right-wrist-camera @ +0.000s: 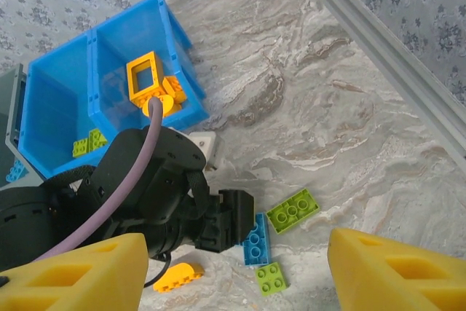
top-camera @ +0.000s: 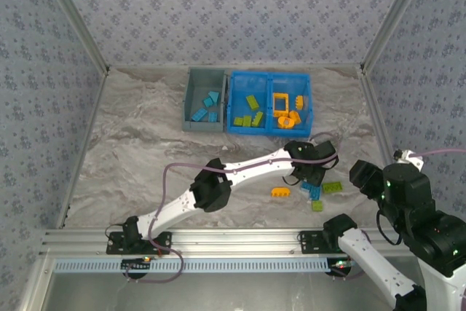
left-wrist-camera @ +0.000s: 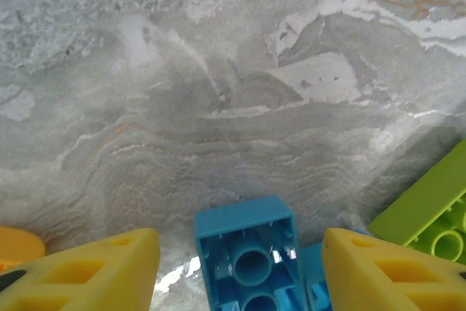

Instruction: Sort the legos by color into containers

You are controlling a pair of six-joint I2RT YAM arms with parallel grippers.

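We hold our left gripper [left-wrist-camera: 240,253] low over the marbled table [left-wrist-camera: 233,92], its fingers spread wide on either side of a blue brick [left-wrist-camera: 245,256], with a lime brick [left-wrist-camera: 429,209] just beside it on the right. Our right gripper [right-wrist-camera: 237,253] hangs higher, fingers wide apart and holding nothing. The grey bin [top-camera: 191,100] holds blue legos; the blue bin [top-camera: 230,103] holds lime ones in its left compartment and orange ones in its right.
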